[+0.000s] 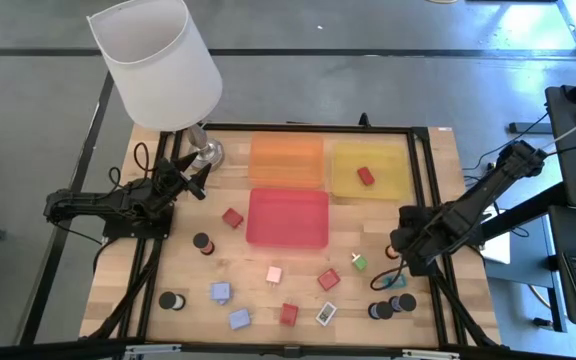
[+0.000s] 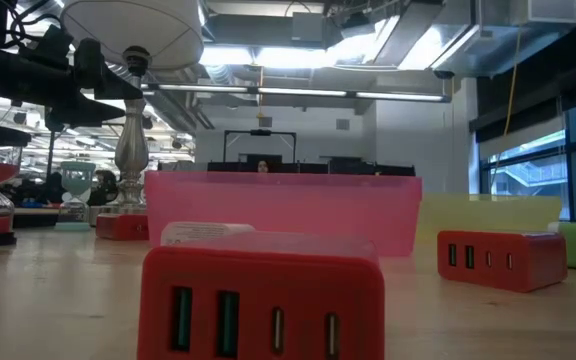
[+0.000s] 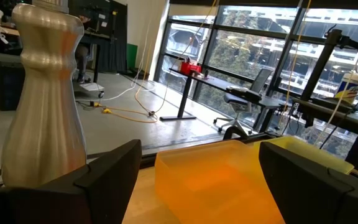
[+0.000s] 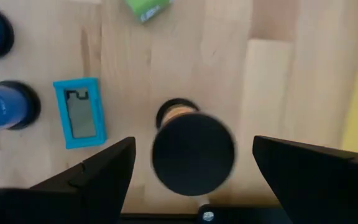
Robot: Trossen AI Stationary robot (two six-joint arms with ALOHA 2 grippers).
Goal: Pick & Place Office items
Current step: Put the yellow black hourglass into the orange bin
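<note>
1. Currently, the translucent yellow plastic tray (image 1: pixel 388 180) at the far right of the table holds one red block (image 1: pixel 366 176).
2. The translucent orange plastic tray (image 1: pixel 286 158) beside it and the translucent red plastic tray (image 1: pixel 288 217) in front of it hold nothing visible.
3. The remaining office items lie loose on the light wooden table (image 1: pixel 178 270): a second red block (image 1: pixel 232 217) left of the red tray, a short black cylinder (image 1: pixel 203 243), a pink block (image 1: pixel 274 274), two lavender-blue blocks (image 1: pixel 220 292) and a green block (image 1: pixel 360 264).
4. A flat teal rectangle (image 4: pixel 79 113) lies near blue-topped cylinders (image 4: pixel 5 107) at the near right of the table.
5. The right gripper (image 4: pixel 191 163) hangs over that near-right area with its fingers spread; a black hourglass-shaped cylinder (image 4: pixel 191 149) sits between them, and no contact with the fingers is visible.
6. The left gripper (image 3: pixel 197 168) waits at the far left, fingers spread and holding nothing, next to the silver metal base (image 3: pixel 45 99) of a white-shaded lamp (image 1: pixel 156 62).
7. In the low view, a red block with slots (image 2: pixel 263 300) stands nearest the camera.
8. The room beyond shows large windows (image 3: pixel 241 56), desks and an office chair (image 3: pixel 247 106).
</note>
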